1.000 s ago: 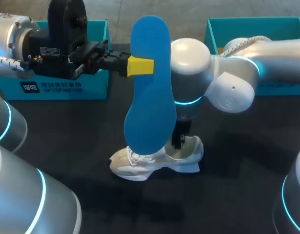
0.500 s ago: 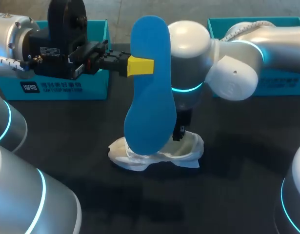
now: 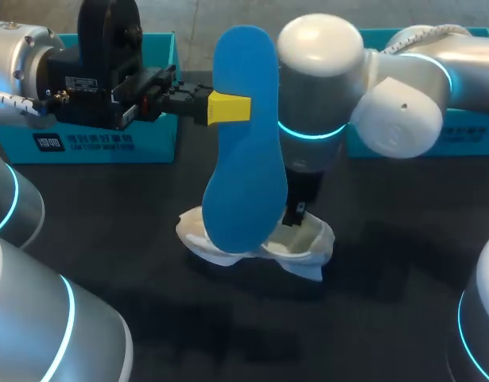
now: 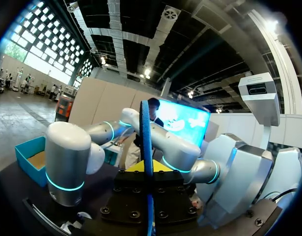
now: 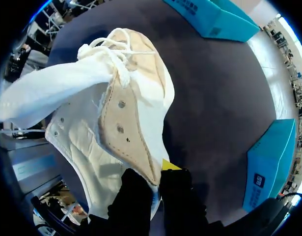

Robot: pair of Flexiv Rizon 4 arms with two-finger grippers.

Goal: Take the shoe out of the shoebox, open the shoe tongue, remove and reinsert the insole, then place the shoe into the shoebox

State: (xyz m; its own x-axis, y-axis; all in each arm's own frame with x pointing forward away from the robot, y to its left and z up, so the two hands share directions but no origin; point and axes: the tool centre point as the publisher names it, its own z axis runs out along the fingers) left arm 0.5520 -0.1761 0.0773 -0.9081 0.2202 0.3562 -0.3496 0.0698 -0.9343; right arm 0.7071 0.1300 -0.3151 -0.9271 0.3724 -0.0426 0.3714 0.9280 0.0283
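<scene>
While left fingers clamp the upright blue insole, right fingers pinching the collar of the tilted white shoe

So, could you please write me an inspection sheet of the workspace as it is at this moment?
Surface: dark table, no spills seen.
Job's things: blue insole held upright above the white shoe; the shoe is outside the boxes, its tongue pulled open. Two teal boxes at the far edge: left shoebox, and right shoebox partly behind the right arm.
Clutter: nothing seen.
Grippers: left tool is shut on the insole; right tool is shut on the shoe's collar.
Cables: a pale cable runs along the right arm, clear of the shoe.
Surroundings: a hall with a person and a lit screen near the robot.
</scene>
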